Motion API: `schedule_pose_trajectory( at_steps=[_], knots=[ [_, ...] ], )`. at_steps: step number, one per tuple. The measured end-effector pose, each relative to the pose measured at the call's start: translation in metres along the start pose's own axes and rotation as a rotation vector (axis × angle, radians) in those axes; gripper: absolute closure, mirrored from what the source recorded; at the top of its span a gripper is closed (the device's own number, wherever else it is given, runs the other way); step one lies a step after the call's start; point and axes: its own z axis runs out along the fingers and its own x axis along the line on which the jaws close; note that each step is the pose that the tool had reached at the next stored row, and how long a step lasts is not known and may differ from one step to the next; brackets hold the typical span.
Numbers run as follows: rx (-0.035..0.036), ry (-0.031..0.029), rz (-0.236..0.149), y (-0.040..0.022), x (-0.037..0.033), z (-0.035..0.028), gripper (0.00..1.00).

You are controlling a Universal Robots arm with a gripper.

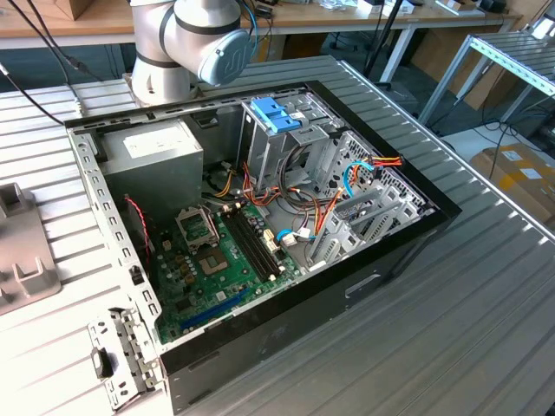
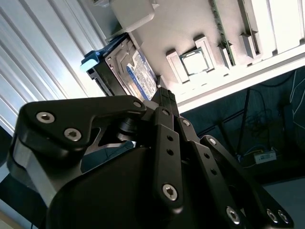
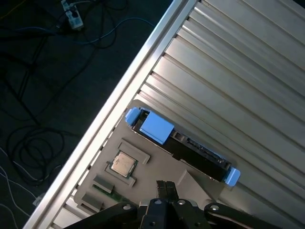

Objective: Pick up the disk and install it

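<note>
A big silver surface (image 1: 486, 329) with long ribs fills most of the room in the exterior view. More tables, brown boxes and a pale floor lie behind it. A large black computer case (image 1: 364, 290) lies open on the surface, with a green board (image 1: 217, 269) and a grey metal box (image 1: 160, 160) inside. There is lots of bare ribbed surface on the exterior view's right of the case.

The grey robot arm (image 1: 199, 43) rises from behind the case and leaves the picture at the top. In both wrist views the arm points its black claw (image 3: 166, 183) down over a grey tray (image 3: 152, 167). This tray sits right at the edge of the surface, and past that edge is a dark floor (image 3: 47, 71) with loose cables.

The claw (image 2: 164, 93) looks narrow, its fingers close together, and it holds nothing.

The disk (image 3: 190, 148) stands on its thin side in the tray, with a blue tab at each end. The claw is near the disk's long side but does not touch it. Open ribbed surface (image 3: 238, 71) stretches away on the disk's far side.

A small square chip (image 3: 123, 164) lies in the tray near the disk (image 2: 136, 71).
</note>
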Motion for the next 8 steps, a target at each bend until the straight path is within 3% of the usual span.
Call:
schedule_pose_trajectory(
  at_steps=[8],
  knots=[
    [-0.0011, -0.0002, -0.04, 0.0, 0.0, 0.0, 0.89]
  ],
)
